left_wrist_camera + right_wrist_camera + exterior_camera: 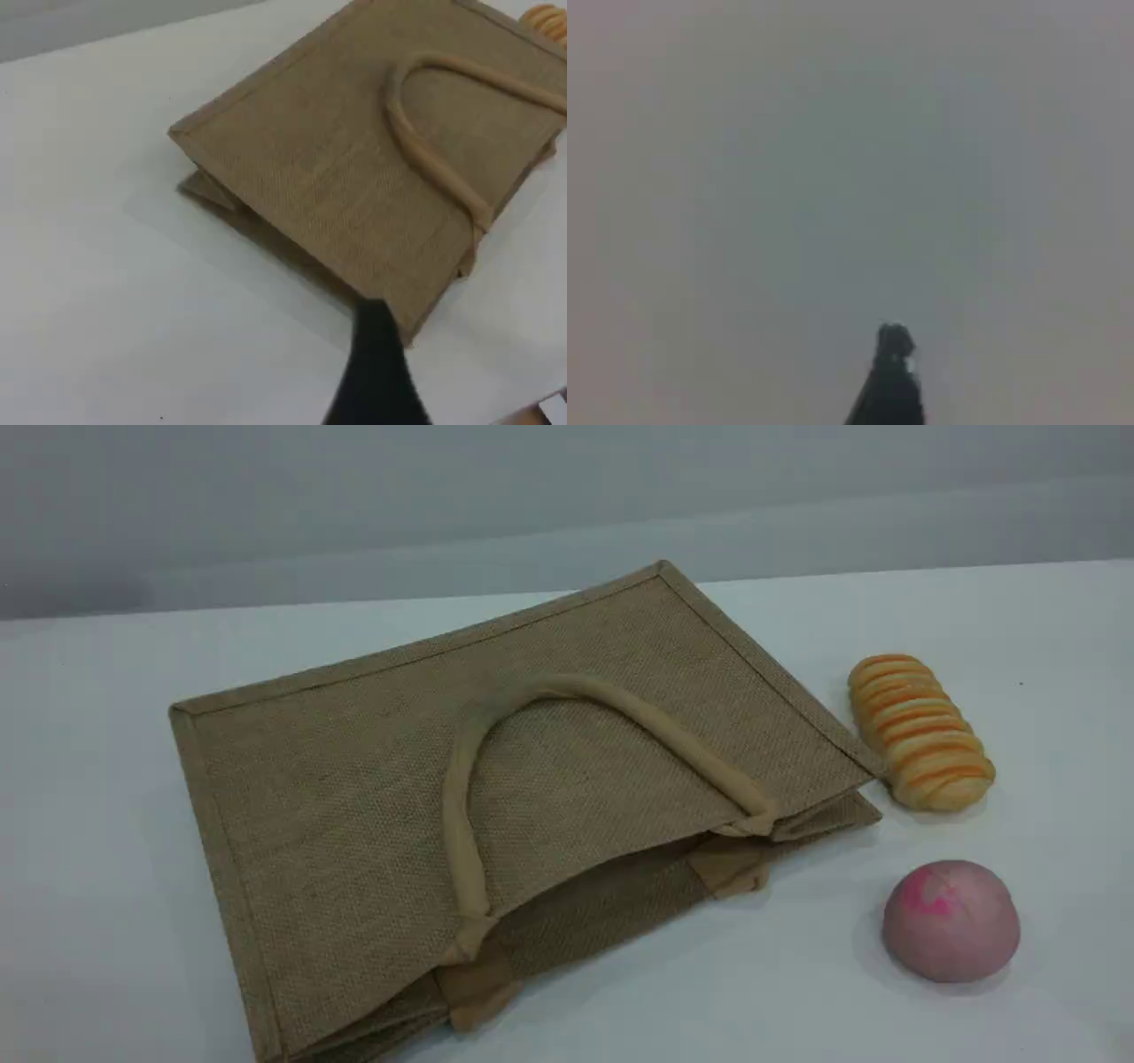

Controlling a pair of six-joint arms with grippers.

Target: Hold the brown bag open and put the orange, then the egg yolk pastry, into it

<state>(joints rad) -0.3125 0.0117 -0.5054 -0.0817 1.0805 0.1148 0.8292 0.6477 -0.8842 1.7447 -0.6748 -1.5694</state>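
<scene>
Brown bag (372,797): lies flat on its side on the white table (106,824), left of centre in the scene view; far corner points toward the back wall.
Bag mouth: faces the near right; top panel lifts a little off the lower one, leaving a dark narrow slit along that edge.
Handle (461,824): thick beige loop, folded back and resting on the top panel, both ends stitched at the mouth edge.
Lower panel: shows beige tabs just under the mouth edge, below each end of the handle.
Striped loaf (921,731): sits on the table just beside the bag's right corner; touching or apart, cannot tell.
Pink bun (951,919): stands dome up on the table, nearer the camera than the loaf, well clear of the bag.
Left gripper (376,381): shows as one dark fingertip at the bottom of the left wrist view, looking down on the bag (354,177); lines up in that view with the bag's mouth-side corner; jaws spread wide, nothing between them.
Right gripper (890,381): shows as one dark fingertip against a blurred grey field; jaws spread wide, nothing gripped.
</scene>
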